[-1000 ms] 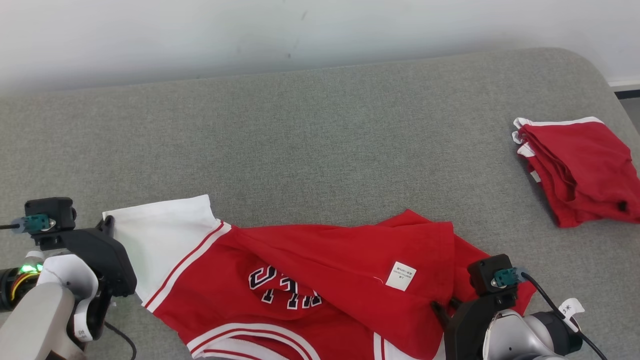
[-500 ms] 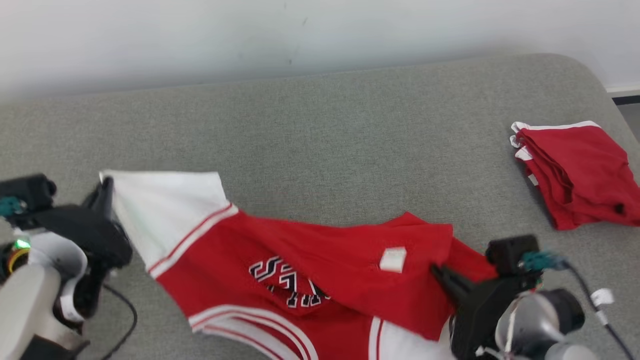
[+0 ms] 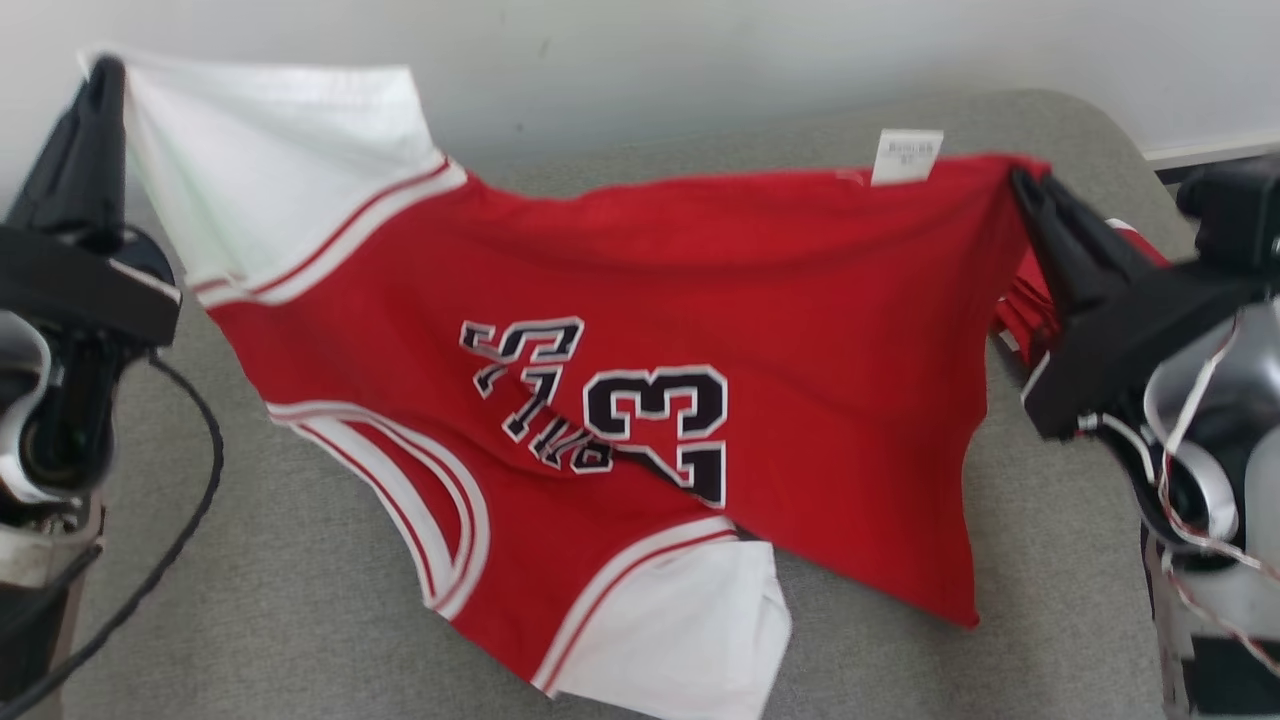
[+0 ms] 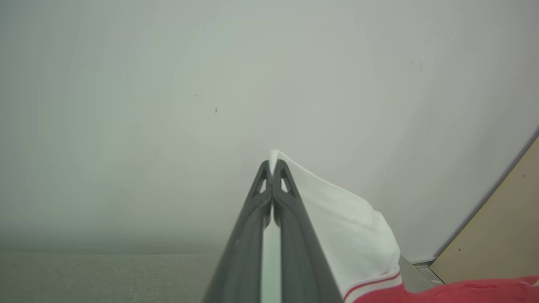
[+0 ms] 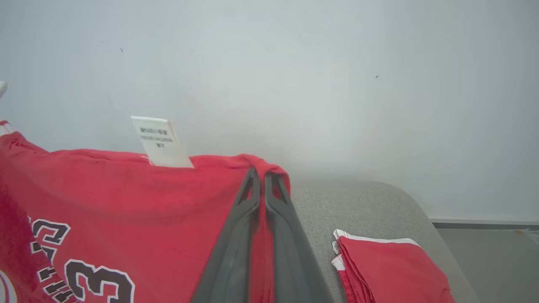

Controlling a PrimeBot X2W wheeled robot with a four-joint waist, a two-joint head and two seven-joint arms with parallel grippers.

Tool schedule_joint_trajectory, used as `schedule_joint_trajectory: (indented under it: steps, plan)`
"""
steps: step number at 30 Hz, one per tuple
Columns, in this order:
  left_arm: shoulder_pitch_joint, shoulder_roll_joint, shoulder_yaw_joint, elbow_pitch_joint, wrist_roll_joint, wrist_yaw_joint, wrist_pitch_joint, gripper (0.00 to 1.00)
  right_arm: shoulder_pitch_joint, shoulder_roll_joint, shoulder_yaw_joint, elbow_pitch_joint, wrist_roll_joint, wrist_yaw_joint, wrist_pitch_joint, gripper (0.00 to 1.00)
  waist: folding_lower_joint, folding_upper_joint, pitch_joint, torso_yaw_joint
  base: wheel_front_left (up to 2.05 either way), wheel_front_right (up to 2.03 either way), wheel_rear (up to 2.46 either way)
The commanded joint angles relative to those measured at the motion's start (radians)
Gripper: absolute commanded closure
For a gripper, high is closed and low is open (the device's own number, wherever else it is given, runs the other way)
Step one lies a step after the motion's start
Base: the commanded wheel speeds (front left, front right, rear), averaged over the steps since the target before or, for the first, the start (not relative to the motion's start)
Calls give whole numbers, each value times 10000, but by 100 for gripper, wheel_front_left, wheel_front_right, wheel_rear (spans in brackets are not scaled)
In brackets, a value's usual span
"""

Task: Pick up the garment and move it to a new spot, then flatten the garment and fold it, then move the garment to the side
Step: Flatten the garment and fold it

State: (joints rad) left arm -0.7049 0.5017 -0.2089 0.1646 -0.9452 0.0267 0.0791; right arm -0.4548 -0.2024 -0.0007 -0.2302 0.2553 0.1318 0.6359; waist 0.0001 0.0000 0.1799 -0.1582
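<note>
Garment [image 3: 800, 300] lifted since before, left gripper [image 3: 104, 68] pinching white sleeve [image 3: 280, 150], right gripper [image 3: 1018, 180] pinching red hem [image 3: 960, 172], bottom perhaps touching cushion [image 3: 250, 600]

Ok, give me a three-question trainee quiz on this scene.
1. True or false: the left gripper and the right gripper are both shut on the red jersey.
2. The left gripper pinches the jersey's: A white part; B red part; C label.
3. Name the item lying on the grey surface past the right gripper.
Key: 1 true; 2 A; 3 a folded red garment.
</note>
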Motion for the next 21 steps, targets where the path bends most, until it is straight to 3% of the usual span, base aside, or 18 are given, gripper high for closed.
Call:
schedule_joint_trajectory:
  steps: [1, 5, 11, 15, 18, 21]
  plan:
    - [-294, -67, 48, -220, -166, 9, 40, 100, -495, -114, 130, 306, 145, -20, -163, 100, -1, 0, 52, -138, 0, 0, 0]
    - [-1156, -391, 372, -438, -308, 579, 9, 100, -1996, 34, 233, 1327, 412, -18, -813, 100, -1, 0, 681, -346, 0, 0, 0]
    - [-3185, -470, 459, -127, 456, 1110, -622, 100, -4844, 27, 1177, 3343, -679, -20, -2770, 100, -1, 0, 1987, -683, 0, 0, 0]
    - [-4790, -296, 167, 176, 1388, 891, -1283, 100, -6588, -2, 1420, 4825, -1653, -20, -4456, 100, -1, 0, 2612, -863, 0, 0, 0]
    - [-5916, -443, 201, 362, 1980, 820, -2366, 100, -7746, 46, 1176, 5773, -2497, -20, -5682, 100, -1, 0, 2833, -991, 0, 0, 0]
    - [-6970, -672, 144, 197, 2405, 322, -3142, 100, -8593, -33, 765, 6220, -3455, -20, -7032, 100, -1, 0, 3113, -1022, 0, 0, 0]
